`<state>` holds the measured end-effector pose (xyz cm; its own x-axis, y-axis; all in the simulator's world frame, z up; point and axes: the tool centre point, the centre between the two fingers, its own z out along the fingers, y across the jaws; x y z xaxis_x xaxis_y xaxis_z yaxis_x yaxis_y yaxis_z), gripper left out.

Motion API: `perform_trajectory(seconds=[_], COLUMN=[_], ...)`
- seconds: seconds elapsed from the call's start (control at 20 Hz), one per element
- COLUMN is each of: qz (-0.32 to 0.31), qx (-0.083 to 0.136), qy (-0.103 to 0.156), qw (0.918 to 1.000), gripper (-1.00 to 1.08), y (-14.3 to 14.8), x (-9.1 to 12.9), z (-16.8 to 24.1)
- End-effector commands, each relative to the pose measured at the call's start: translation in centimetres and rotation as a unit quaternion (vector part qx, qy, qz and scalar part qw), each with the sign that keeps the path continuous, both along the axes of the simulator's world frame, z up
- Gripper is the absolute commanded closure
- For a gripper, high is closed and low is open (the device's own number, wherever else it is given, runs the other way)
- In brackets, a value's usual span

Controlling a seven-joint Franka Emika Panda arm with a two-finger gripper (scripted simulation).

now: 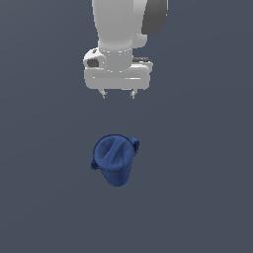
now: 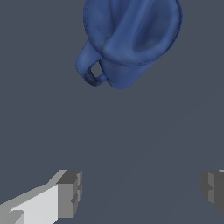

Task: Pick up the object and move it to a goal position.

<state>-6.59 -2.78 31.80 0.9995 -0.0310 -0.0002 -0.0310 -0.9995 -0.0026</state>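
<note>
- The mug (image 1: 115, 159) sits on the plain slate-grey counter (image 1: 44, 197), low in the middle of the exterior view, well clear of the arm.
- It is dark blue and matte, with a wide top that narrows down to a smaller base.
- In the exterior view its closed, ridged top faces up and toward the camera, and the narrow base points toward the lower edge of the picture; whether it stands upright or leans I cannot tell for sure.
- The loop handle (image 1: 135, 144) sticks out at the upper side of the rim, toward the exterior view's right.
- The white arm (image 1: 123, 29) comes down from the top of the exterior view, and its end effector (image 1: 118, 95) hangs above the mug's position in the picture, apart from it, with bare counter showing between them.
- The end effector is spread open and holds nothing: two short fingertips (image 1: 104, 95) show side by side under the wide white body, with a clear gap between them.
- From the wrist view the same mug (image 2: 131, 39) fills the far part of the picture, its closed, ridged top showing and its handle (image 2: 89, 65) looping out to one side.
- In that wrist view the end effector (image 2: 142, 188) shows as two grey finger pads (image 2: 70, 192) set far apart at the near edge, only counter between them, and neither touches the mug.
</note>
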Motion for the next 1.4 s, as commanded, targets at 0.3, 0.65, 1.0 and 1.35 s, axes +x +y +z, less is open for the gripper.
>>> perform_trajectory(seconds=[0.3, 0.65, 1.0, 1.35], qz=[0.0, -0.002, -0.022, -0.061], qx=[0.0, 0.001, 0.012, 0.031], qy=[0.0, -0.002, -0.023, -0.066], qw=[1.0, 1.0, 0.9994, 0.9955], gripper=[-0.92, -0.2, -0.2, -0.2], y=[0.0, 0.0, 0.2, 0.6], x=[0.0, 0.0, 0.3, 0.7], z=[0.0, 0.2, 2.4, 7.0])
